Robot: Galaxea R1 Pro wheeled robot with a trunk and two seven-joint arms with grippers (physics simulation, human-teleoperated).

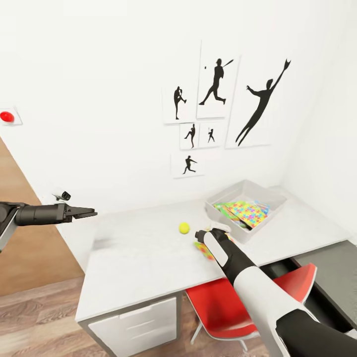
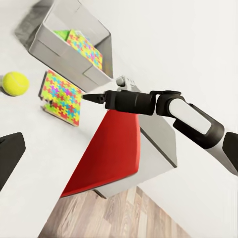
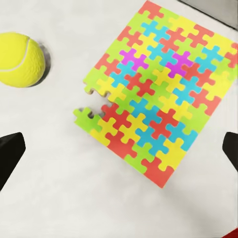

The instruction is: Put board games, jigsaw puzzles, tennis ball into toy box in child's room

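— Right hand (image 2: 85,97)?
— Poised low over the jigsaw puzzle (image 3: 158,94) on the white table (image 1: 144,258), just right of centre in the head view; dark fingertips (image 3: 10,153) at both lower corners of the wrist frame, spread wide apart, clamped on nothing.

— And around that hand?
— Tennis ball (image 1: 184,227) lying just beside the puzzle, toward frame left, apart from it. Up and to the right, light grey toy box (image 1: 248,191) standing on the table, holding a second jigsaw puzzle (image 1: 246,212) on top of a flat green game box (image 1: 224,210).

— Left hand (image 1: 87,213)?
— Held out at mid-left of the head frame, off the table's left end, fingers spread wide apart and gripping nothing.

— Further out?
— Red chair (image 1: 233,307) tucked under the table at lower centre, white drawers (image 1: 134,322) at lower left, wood-plank floor (image 1: 34,317) beyond. Black baseball silhouettes (image 1: 218,94) pinned on the white wall, upper centre.
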